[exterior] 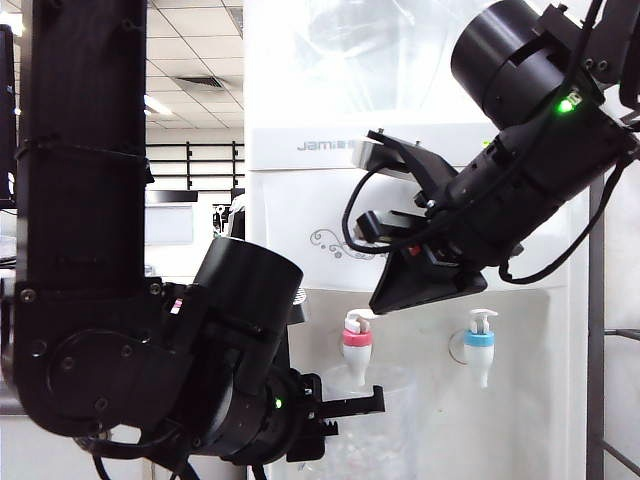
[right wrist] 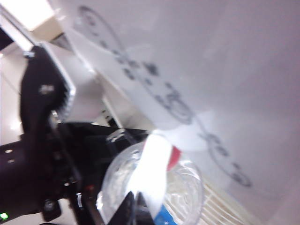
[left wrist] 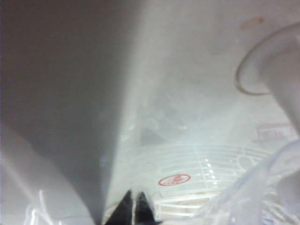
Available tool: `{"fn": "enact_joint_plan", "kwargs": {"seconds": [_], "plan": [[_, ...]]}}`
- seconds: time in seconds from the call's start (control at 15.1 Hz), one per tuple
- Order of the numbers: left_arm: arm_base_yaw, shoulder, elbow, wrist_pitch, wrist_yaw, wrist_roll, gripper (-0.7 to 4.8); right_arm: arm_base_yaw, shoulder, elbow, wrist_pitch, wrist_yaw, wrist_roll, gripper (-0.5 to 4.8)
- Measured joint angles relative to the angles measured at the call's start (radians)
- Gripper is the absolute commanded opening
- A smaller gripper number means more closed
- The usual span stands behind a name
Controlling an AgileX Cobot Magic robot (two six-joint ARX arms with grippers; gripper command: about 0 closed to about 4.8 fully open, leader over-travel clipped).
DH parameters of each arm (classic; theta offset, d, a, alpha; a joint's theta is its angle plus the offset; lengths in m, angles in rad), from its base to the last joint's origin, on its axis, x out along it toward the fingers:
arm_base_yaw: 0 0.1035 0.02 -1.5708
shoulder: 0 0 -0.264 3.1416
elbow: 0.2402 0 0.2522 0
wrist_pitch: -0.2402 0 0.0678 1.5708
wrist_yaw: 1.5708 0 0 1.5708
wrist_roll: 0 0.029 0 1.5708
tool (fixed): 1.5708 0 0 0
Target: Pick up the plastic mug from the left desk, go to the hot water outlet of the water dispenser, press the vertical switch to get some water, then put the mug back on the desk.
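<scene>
The clear plastic mug [exterior: 368, 432] hangs under the hot water outlet [exterior: 357, 340], the pink-collared tap on the white water dispenser [exterior: 290, 205]. My left gripper [exterior: 352, 408] reaches in from the left, shut on the mug's thin handle. In the left wrist view its dark tips [left wrist: 134, 207] are pressed together, with the mug's wall [left wrist: 274, 190] beside them. My right gripper [exterior: 388, 298] is shut and empty, pointing down just above the vertical switch [exterior: 360, 317]. In the right wrist view its tips [right wrist: 133, 206] hover over the blurred white tap [right wrist: 151, 173] and the mug [right wrist: 190, 187]. The left desk is out of view.
The blue-collared tap [exterior: 479, 340] sits to the right of the pink one. A white drip grille [left wrist: 206, 171] lies below the taps. The dispenser's big clear bottle [exterior: 330, 50] stands on top. A grey metal post [exterior: 596, 330] runs along the right edge.
</scene>
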Motion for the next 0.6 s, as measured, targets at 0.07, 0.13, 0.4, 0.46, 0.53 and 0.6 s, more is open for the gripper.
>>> {"fn": "enact_joint_plan", "kwargs": {"seconds": [0.07,0.13,0.4,0.46,0.53,0.6], "plan": [[0.000,0.000,0.000,0.000,0.000,0.000,-0.05,0.000,0.008,0.000,0.008,0.006,0.000,-0.02],[0.000,0.000,0.000,0.000,0.000,0.000,-0.05,-0.001,0.019,0.002,0.016,0.008,0.000,-0.02],[0.000,0.000,0.000,0.000,0.000,0.000,-0.05,-0.001,0.043,0.005,0.035,0.004,-0.001,-0.02],[0.000,0.000,0.000,0.000,0.000,0.000,-0.05,-0.001,0.044,0.005,0.035,0.004,-0.001,-0.02],[0.000,0.000,0.000,0.000,0.000,0.000,-0.05,-0.001,0.044,0.005,0.035,0.004,-0.001,-0.02],[0.000,0.000,0.000,0.000,0.000,0.000,-0.05,-0.001,0.045,0.005,0.034,0.004,0.000,-0.02]]}}
